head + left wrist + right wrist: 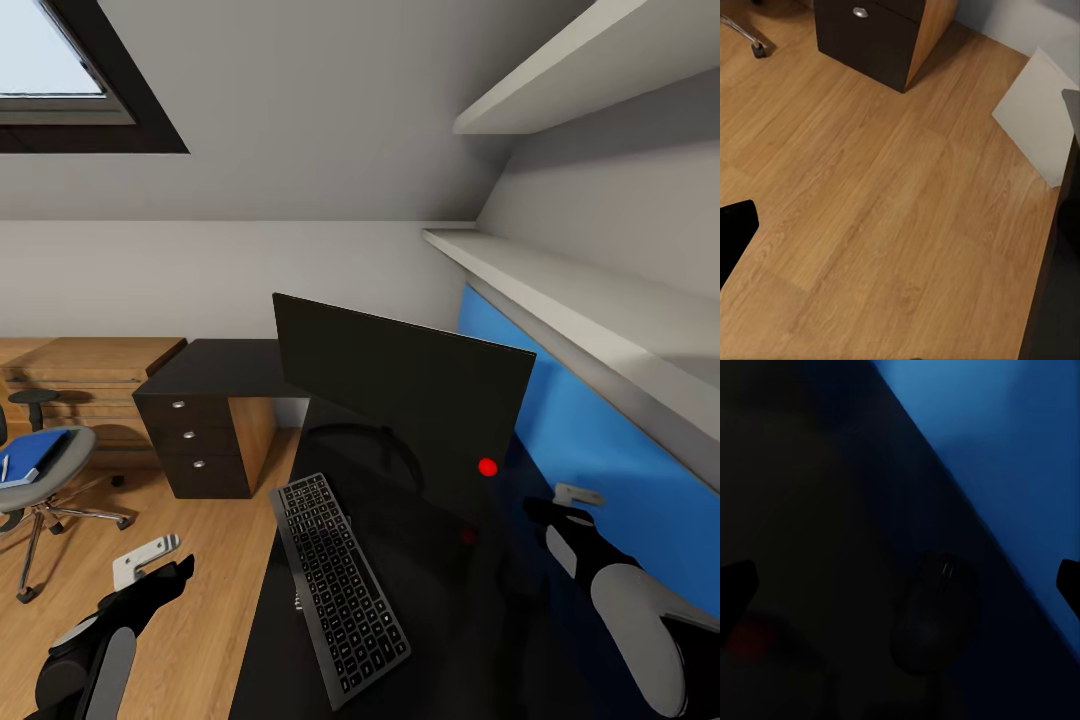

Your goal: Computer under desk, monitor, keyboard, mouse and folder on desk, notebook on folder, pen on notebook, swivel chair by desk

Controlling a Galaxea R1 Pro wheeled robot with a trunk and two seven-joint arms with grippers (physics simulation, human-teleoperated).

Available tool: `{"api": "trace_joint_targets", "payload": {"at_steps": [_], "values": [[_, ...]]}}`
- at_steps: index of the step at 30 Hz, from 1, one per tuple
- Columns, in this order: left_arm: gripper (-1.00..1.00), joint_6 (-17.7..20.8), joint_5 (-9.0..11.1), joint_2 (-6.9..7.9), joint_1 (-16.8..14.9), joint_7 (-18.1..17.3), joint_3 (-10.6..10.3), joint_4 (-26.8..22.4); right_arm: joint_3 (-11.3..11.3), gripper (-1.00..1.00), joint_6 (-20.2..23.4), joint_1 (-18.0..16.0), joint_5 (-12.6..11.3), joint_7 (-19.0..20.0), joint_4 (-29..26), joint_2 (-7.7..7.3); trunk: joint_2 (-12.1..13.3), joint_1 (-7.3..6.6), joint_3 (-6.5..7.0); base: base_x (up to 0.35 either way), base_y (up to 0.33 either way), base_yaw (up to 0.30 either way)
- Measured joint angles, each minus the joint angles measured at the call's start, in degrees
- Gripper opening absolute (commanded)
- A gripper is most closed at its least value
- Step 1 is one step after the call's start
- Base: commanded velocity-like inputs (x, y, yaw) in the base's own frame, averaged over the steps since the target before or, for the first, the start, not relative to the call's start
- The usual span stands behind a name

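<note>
A glossy black L-shaped table (230,362) fills the middle of the head view, with a wide black monitor (400,385) standing on it, angled, a small red light at its lower corner. In front of the monitor lies the keyboard (338,585), slim and dark with grey keys, running diagonally along the table's near edge, probably set there to stay beside the screen as the task asks.

The right claw (560,510) hangs low over the table's dark top, close to the blue wall panel (600,440). Seen from the right wrist, its two black fingertips (736,589) stand wide apart at the frame's edges, gripping nothing, with the mouse (934,611) between and beyond them: a small dark rounded shape on the black surface, hard to make out in the shadow. This looks like a claw lined up to take the mouse (a judgement, not something seen).

The left claw (155,565) hovers over the wooden floor (870,195) beside the table; whether it is spread or closed cannot be told.

At the far left stands the swivel chair (62,470), grey-padded on a chrome base, well apart from the table. The bright blue folder (35,457) rests on its seat.
</note>
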Motion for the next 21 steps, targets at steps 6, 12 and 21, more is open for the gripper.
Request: {"api": "trace_joint_targets", "payload": {"at_steps": [6,12,21], "values": [[1.00,0.00,0.00,0.00,0.02,-0.01,-0.01,0.01,0.00,1.00,0.00,0.00,0.00,0.02,0.08,0.00,0.00,0.00,0.00,0.000,0.000,0.000],[1.00,-0.01,0.00,0.00,0.00,0.00,-0.03,0.03,0.00,1.00,-0.03,0.00,0.00,0.02,0.18,0.02,0.00,0.00,0.00,0.005,-0.001,0.000],[1.00,-0.01,0.00,0.00,-0.01,-0.08,0.00,0.04,0.00,1.00,0.00,0.00,0.00,0.01,0.21,0.05,0.00,-0.01,0.00,0.123,-0.101,0.000]]}}
